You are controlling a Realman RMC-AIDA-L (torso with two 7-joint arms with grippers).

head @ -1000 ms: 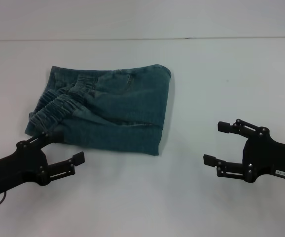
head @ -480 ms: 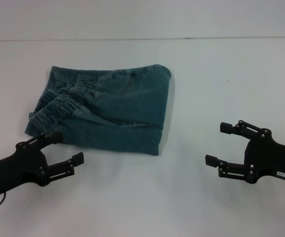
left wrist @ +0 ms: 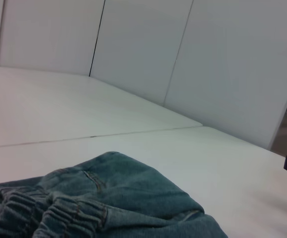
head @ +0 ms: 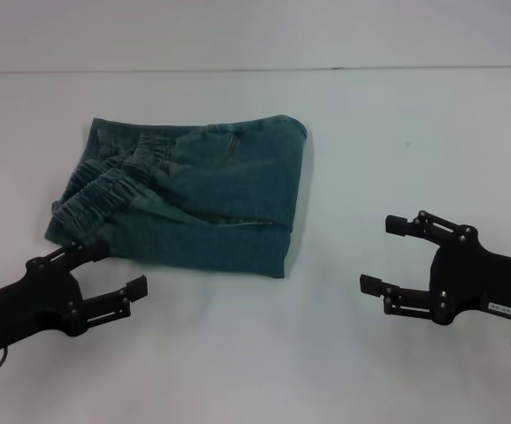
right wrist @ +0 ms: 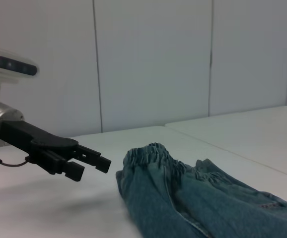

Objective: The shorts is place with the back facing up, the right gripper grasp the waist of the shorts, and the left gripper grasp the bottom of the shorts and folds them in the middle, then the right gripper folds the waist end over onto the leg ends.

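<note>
The blue denim shorts lie folded into a compact bundle on the white table, the elastic waist bunched on top at the left end. They also fill the low part of the left wrist view and the right wrist view. My left gripper is open and holds nothing, just in front of the shorts' near left corner. My right gripper is open and holds nothing, well to the right of the shorts. In the right wrist view the left gripper shows beside the waist end.
The white table reaches back to a seam line near the far edge. White wall panels stand behind it.
The right gripper has shifted slightly left and toward the shorts. The left arm has stayed almost in place. The shorts have not moved.
</note>
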